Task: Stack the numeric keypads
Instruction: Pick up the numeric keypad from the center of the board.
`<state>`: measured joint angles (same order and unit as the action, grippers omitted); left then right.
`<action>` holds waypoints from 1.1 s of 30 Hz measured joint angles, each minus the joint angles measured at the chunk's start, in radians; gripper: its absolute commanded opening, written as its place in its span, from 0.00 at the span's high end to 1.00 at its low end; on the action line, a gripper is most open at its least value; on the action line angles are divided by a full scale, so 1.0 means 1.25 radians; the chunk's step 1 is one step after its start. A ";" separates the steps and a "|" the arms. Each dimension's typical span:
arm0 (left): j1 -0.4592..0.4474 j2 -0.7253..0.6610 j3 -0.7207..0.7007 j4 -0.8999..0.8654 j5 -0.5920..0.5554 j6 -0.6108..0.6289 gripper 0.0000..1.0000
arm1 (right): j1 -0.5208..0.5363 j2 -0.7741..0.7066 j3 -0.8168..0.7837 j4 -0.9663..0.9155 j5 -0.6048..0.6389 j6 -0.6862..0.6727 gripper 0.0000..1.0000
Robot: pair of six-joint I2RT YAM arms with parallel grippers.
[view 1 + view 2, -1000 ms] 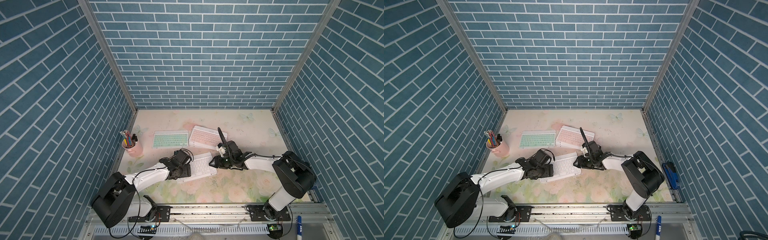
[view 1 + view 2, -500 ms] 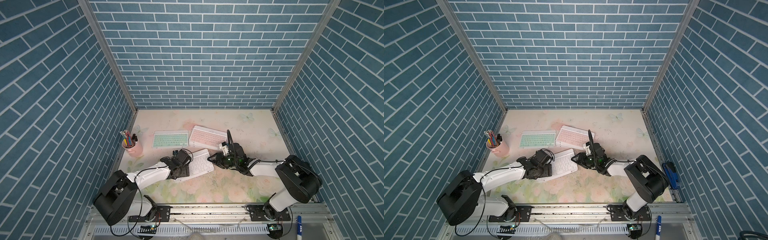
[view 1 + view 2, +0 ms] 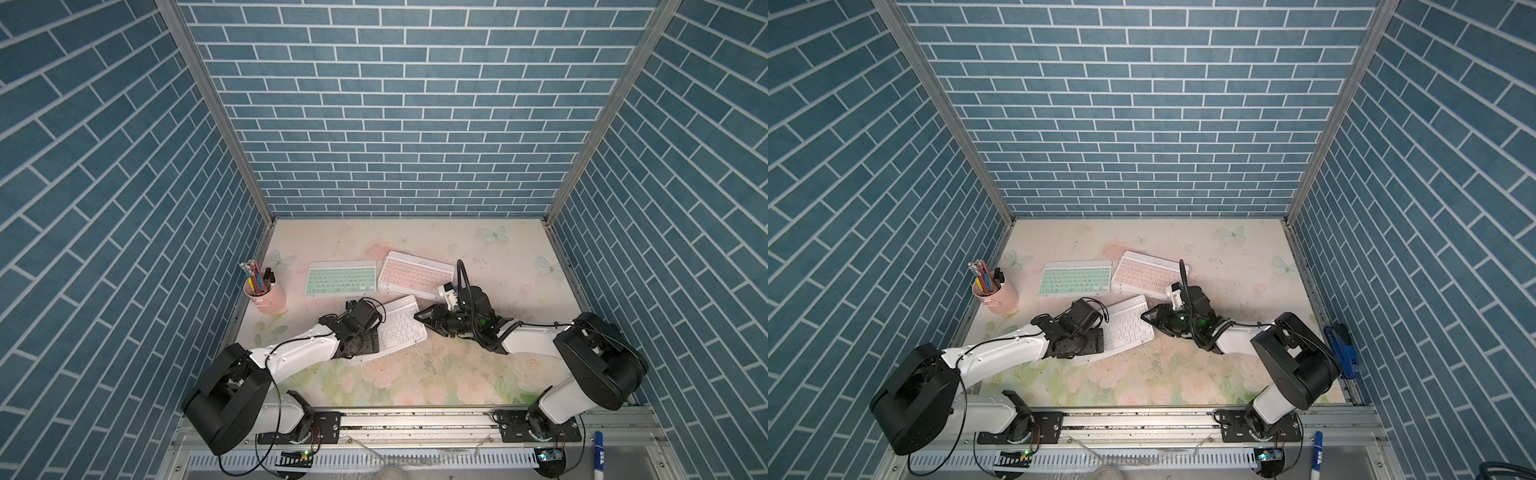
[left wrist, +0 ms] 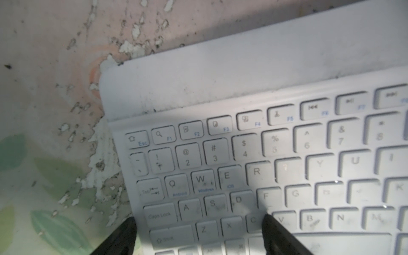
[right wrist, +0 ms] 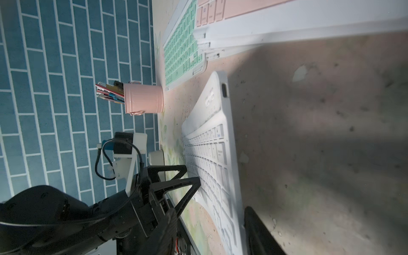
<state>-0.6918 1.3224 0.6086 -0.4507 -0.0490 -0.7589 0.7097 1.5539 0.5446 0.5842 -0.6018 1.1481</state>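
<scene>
From above, in both top views, the job looks partly done; a pink keyboard tops a pile toward the back of the desk; the green keyboard lies flat on its own just beside that pile; the white keyboard lies askew nearer the front, apart from both; I reckon those two are what is left to go on. The left gripper hangs over the white keyboard's left end; the right gripper points at its right end, tips close to the edge.

In the left wrist view, that gripper's jaws stand wide; one fingertip sits just off the short edge, over the desk; the other sits over the keys near C and V; nothing is pinched; whether they press down I cannot tell.

In the right wrist view, the pile shows several white frames under the pink one; I cannot count them surely; a pencil cup stands beyond the green keyboard. The white keyboard's end runs between the right gripper's fingers; one finger is well above the desk, just under the edge; the other looks blurred above the keys; a gap shows, so the jaws are apart around the end, not clamped.
</scene>
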 measured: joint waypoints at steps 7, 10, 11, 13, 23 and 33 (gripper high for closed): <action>-0.014 -0.031 -0.004 0.096 0.093 0.043 0.11 | 0.048 -0.013 0.000 -0.030 -0.089 -0.002 0.57; -0.014 -0.046 -0.012 0.102 0.103 0.049 0.11 | 0.049 -0.036 0.000 -0.076 -0.090 -0.014 0.71; -0.014 -0.052 -0.015 0.104 0.107 0.051 0.11 | 0.050 -0.044 0.000 -0.089 -0.089 -0.017 0.76; -0.014 -0.060 -0.016 0.107 0.114 0.050 0.11 | 0.050 -0.056 0.000 -0.110 -0.084 -0.022 0.91; -0.018 -0.122 -0.011 0.099 0.148 0.034 0.11 | 0.061 -0.104 0.000 -0.128 -0.067 -0.023 1.00; 0.034 -0.228 0.064 -0.031 0.153 0.030 0.11 | -0.009 -0.262 -0.004 -0.145 -0.069 -0.025 1.00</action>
<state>-0.6495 1.0374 0.6888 -0.4892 0.1425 -0.7216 0.6983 1.2266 0.5392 0.4034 -0.6880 1.1172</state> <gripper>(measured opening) 0.893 0.068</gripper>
